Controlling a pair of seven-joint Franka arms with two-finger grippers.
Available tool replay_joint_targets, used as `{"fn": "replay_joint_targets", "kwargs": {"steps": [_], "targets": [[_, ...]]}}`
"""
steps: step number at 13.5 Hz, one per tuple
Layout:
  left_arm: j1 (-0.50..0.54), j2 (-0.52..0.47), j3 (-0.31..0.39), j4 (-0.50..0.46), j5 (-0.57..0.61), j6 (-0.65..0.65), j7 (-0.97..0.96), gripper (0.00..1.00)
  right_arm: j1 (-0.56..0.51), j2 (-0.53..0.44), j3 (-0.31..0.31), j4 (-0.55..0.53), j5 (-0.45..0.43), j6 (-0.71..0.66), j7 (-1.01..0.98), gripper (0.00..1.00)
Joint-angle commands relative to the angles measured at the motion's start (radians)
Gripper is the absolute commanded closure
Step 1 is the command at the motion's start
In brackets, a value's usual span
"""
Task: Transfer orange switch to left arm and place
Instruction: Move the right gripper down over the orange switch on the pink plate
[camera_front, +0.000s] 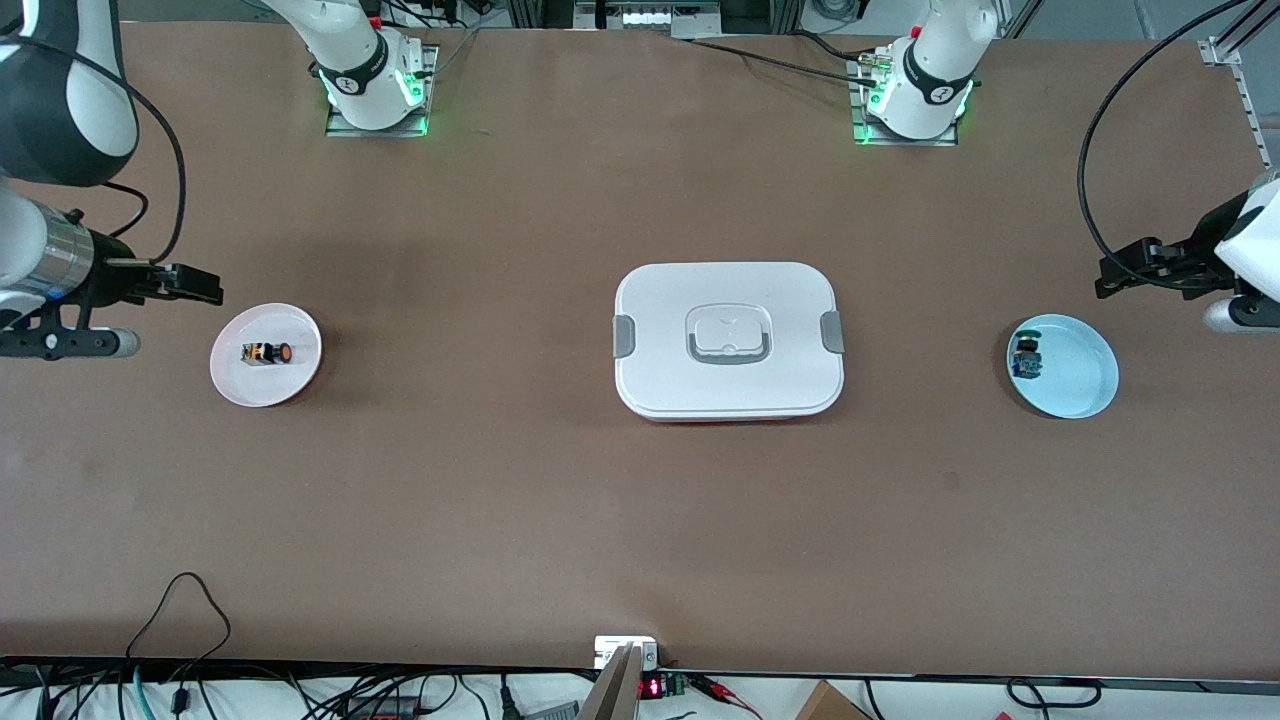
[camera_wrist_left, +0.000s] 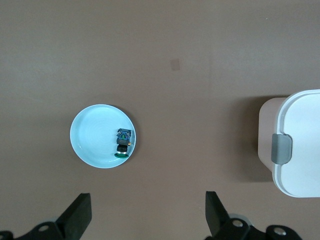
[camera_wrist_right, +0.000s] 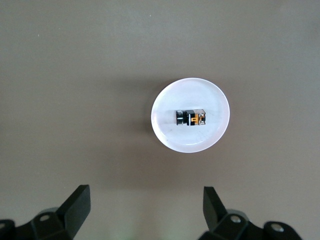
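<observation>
The right gripper (camera_wrist_right: 142, 210) hangs with fingers (camera_wrist_right: 77, 202) spread wide and empty just beside the pink plate (camera_front: 232, 380), where the orange switch (camera_front: 268, 353) lies on its side, long axis pointing toward the box (camera_front: 728, 340), while the left gripper (camera_wrist_left: 147, 215), equally open, waits near the blue plate (camera_front: 1085, 390).

A pink plate (camera_front: 266, 354) is sitting toward the right arm's end of the table (camera_front: 500, 500), and a light blue plate (camera_front: 1070, 375) is sitting toward the left arm's end, well apart. A small blue switch (camera_front: 1026, 358) with a dark green cap is lying on its side in the blue plate, close to the rim. Cables (camera_front: 180, 640) are trailing along the table edge nearest the camera.
</observation>
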Motion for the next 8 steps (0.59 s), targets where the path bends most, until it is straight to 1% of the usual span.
{"fn": "replay_joint_targets", "kwargs": {"steps": [1, 3, 6, 8], "targets": [[-0.002, 0.017, -0.005, 0.036, 0.031, -0.023, -0.008, 0.00, 0.034, 0.037, 0.005, 0.016, 0.019, 0.014, 0.093, 0.00], [-0.002, 0.017, -0.005, 0.036, 0.031, -0.023, -0.008, 0.00, 0.052, 0.060, 0.005, 0.014, 0.019, 0.036, 0.105, 0.00], [-0.004, 0.017, -0.005, 0.036, 0.031, -0.023, -0.008, 0.00, 0.037, 0.115, 0.005, -0.006, 0.016, 0.103, 0.089, 0.00], [-0.004, 0.017, -0.005, 0.036, 0.031, -0.023, -0.008, 0.00, 0.040, 0.132, 0.005, -0.026, 0.002, 0.147, 0.083, 0.00]]}}
